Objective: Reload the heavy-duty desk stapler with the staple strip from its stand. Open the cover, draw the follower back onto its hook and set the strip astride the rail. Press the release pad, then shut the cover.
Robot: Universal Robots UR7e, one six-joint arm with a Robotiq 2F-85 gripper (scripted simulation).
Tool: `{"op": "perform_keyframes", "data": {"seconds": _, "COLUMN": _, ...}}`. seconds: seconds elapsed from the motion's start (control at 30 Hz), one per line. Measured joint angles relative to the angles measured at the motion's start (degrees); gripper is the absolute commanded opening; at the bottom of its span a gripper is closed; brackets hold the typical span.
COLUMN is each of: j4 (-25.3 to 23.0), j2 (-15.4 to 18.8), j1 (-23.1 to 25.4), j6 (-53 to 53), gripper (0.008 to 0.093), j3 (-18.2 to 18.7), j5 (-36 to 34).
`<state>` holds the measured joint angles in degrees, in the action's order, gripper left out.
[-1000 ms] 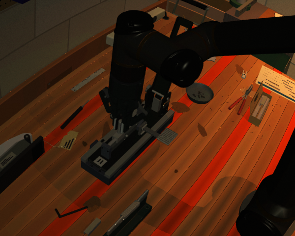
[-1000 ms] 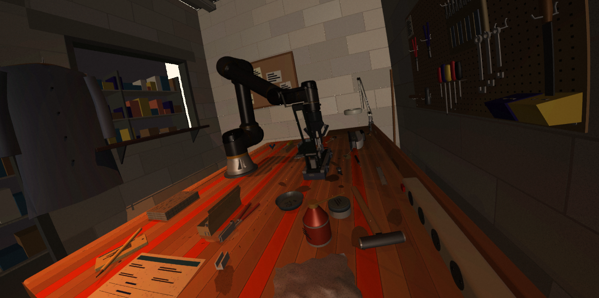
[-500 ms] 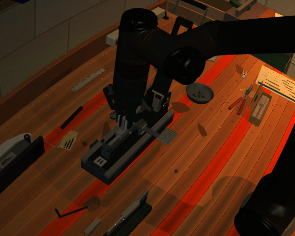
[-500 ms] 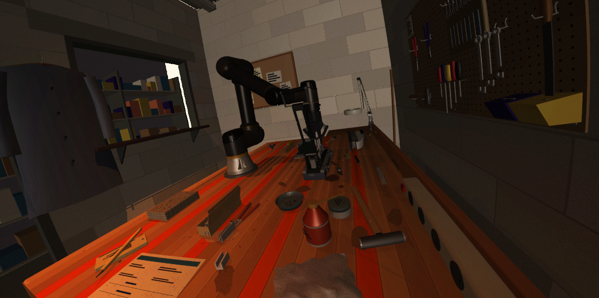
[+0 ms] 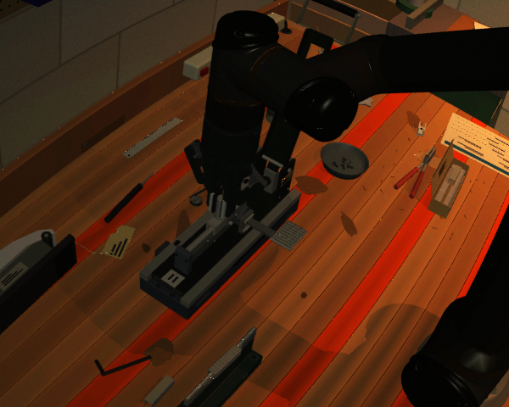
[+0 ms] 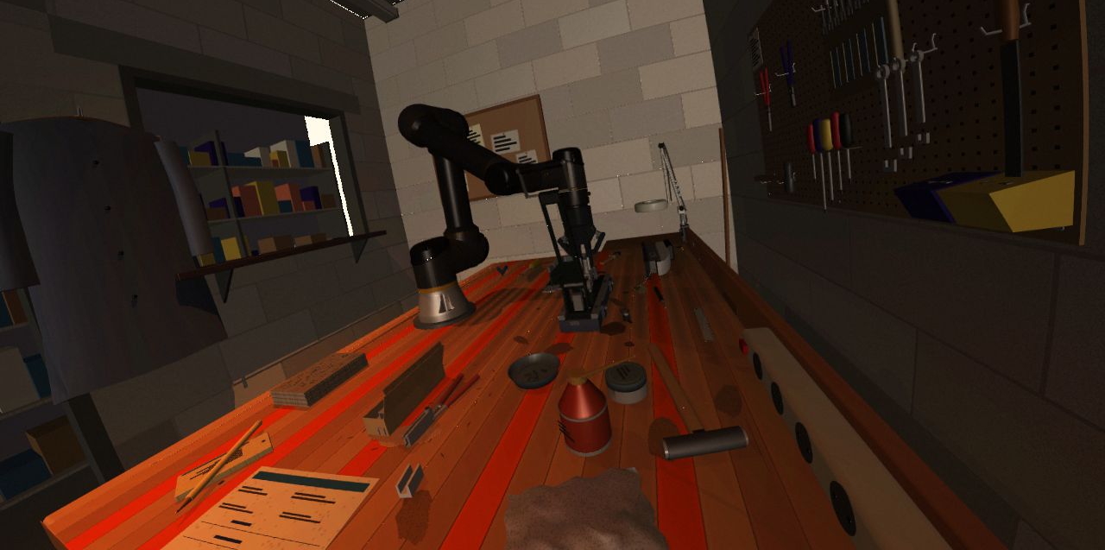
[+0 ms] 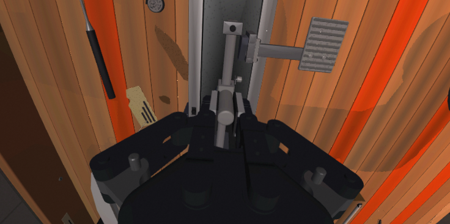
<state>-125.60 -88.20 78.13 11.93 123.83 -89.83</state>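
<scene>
The follower's round grey handle stands over the rail in the stapler's open channel, and my gripper is closed on it, reaching straight down into the stapler. The stapler's cover stands raised behind my arm. The ribbed release pad sticks out on a flat arm from the stapler's right side. The staple strip lies on its dark stand near the bench's front edge.
A small dish with screws sits right of the stapler, with red pliers and a cardboard box beyond. A black punch, a tag and a steel ruler lie to the left. A hex key lies in front.
</scene>
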Motion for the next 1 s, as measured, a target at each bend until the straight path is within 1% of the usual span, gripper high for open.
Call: {"op": "perform_keyframes", "data": {"seconds": 1.0, "j4": 0.1, "j2": -0.2, "j1": -3.6, "j6": 3.6, "gripper": 0.0080, "j3": 0.2, "j5": 0.1}}
